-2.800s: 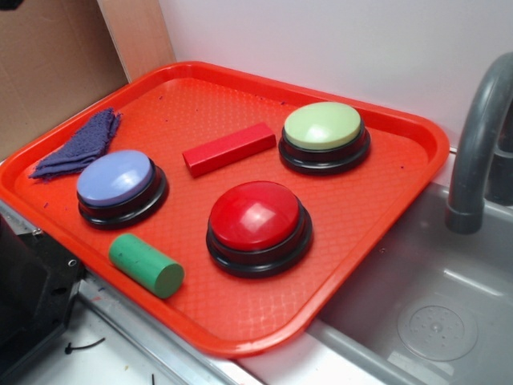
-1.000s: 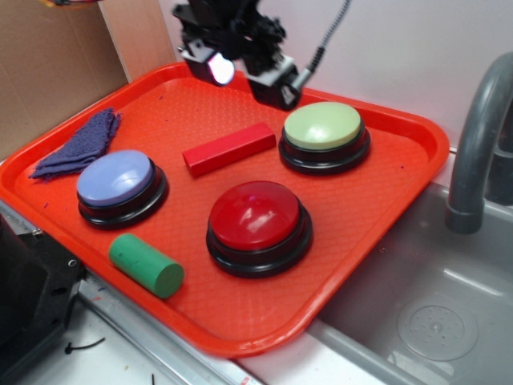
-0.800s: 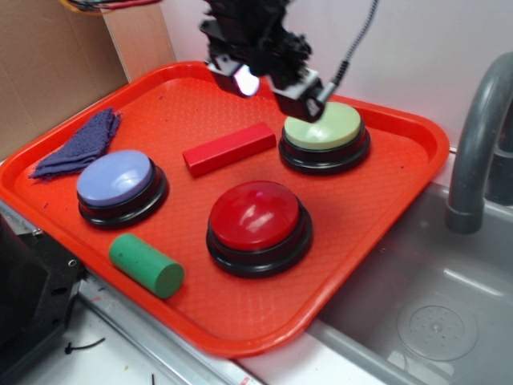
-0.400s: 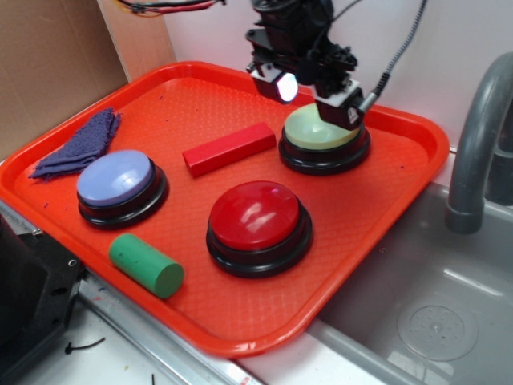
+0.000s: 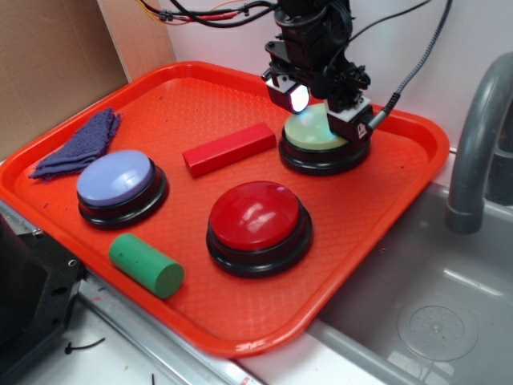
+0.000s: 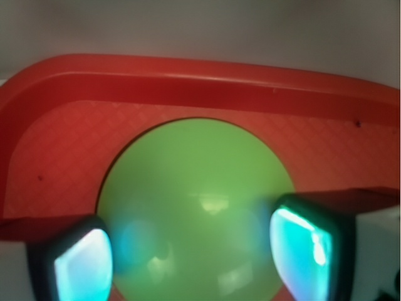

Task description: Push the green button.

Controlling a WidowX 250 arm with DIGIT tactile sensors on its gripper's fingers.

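The green button [image 5: 311,133] is a pale lime dome on a black base at the back right of the red tray [image 5: 240,325]. My gripper [image 5: 323,112] hangs directly over it, covering only the right edge of the dome. In the wrist view the green button [image 6: 194,188] fills the middle of the frame. The gripper [image 6: 195,254] is open, its two glowing fingertips [image 6: 84,263] spread to either side of the dome with nothing held. I cannot tell whether the fingers touch the button.
On the tray are a red button [image 5: 258,215], a lavender button [image 5: 119,178], a red block [image 5: 228,148], a dark green cylinder [image 5: 146,265] and a purple cloth [image 5: 80,144]. A sink [image 5: 425,313] and a grey faucet [image 5: 477,144] lie to the right.
The gripper entered from the upper left, travelled right and down, and now sits over the green button. Nothing on the tray has shifted.
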